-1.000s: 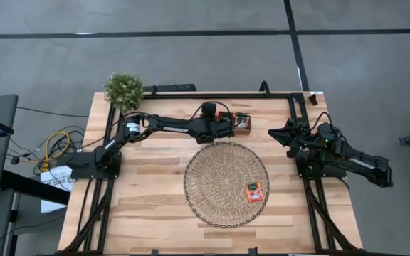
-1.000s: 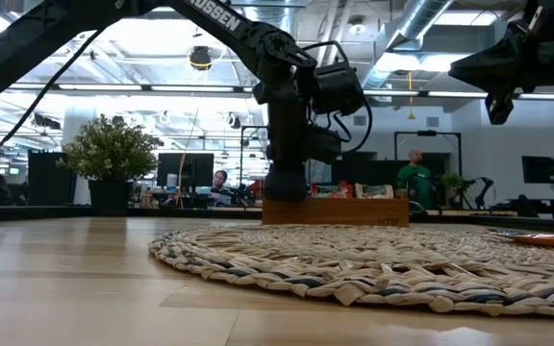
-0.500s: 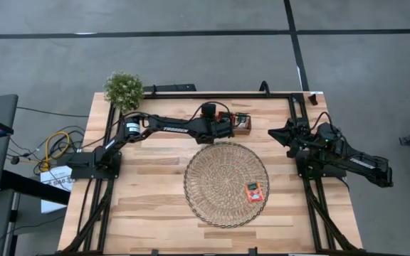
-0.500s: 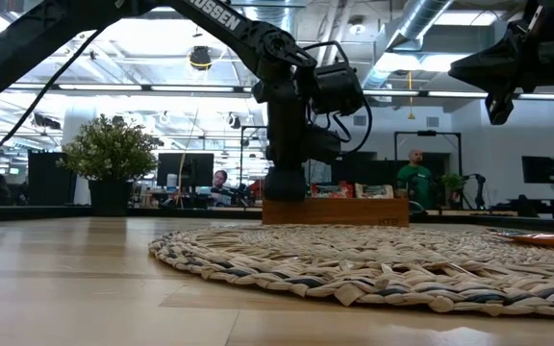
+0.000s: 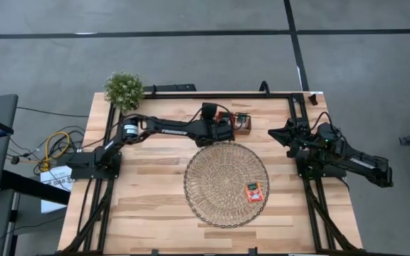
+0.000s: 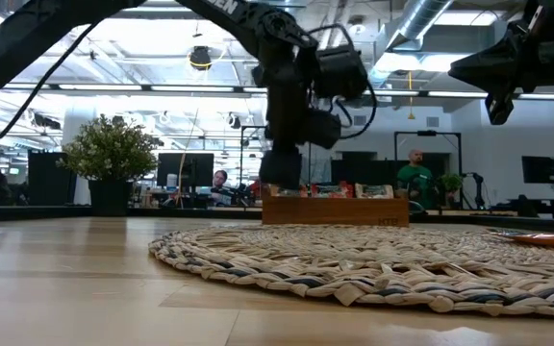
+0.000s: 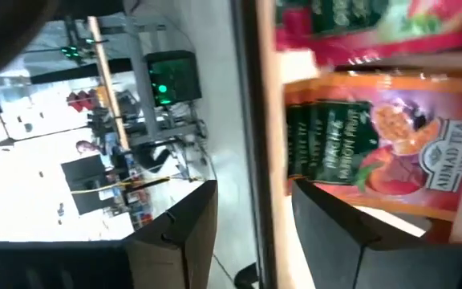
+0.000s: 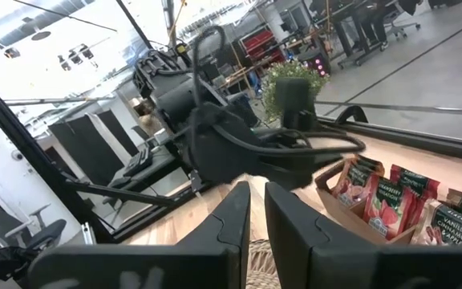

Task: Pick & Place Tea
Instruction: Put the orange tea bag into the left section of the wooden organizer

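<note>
Starting at the table's left side, a small potted plant point(image 5: 124, 89) stands at the far-left corner of the wooden table point(image 5: 155, 213). The left arm reaches from its base along the far edge toward the centre. The left gripper point(image 7: 253, 221) hangs over the left end of the small wooden tray point(image 5: 242, 124); its two dark fingers point(image 7: 175, 233) stand apart with a clear gap between them, nothing held, and one edge of the tray runs up between them. Tea sachets point(image 7: 375, 152) stand on edge in the tray, just beyond the fingertips; orange and red packets with dark green labels are visible there.

At the table's centre, the round woven mat point(image 5: 219, 181) lies flat, just in front of the tray. One orange tea sachet point(image 5: 254, 190) lies flat on the mat's right-hand part, near its rim.

On the right side, the right arm is folded back near the table's right edge, well apart from mat and tray. The right gripper point(image 8: 257, 210) is raised above the table, its fingers drawn nearly together, holding nothing.
</note>
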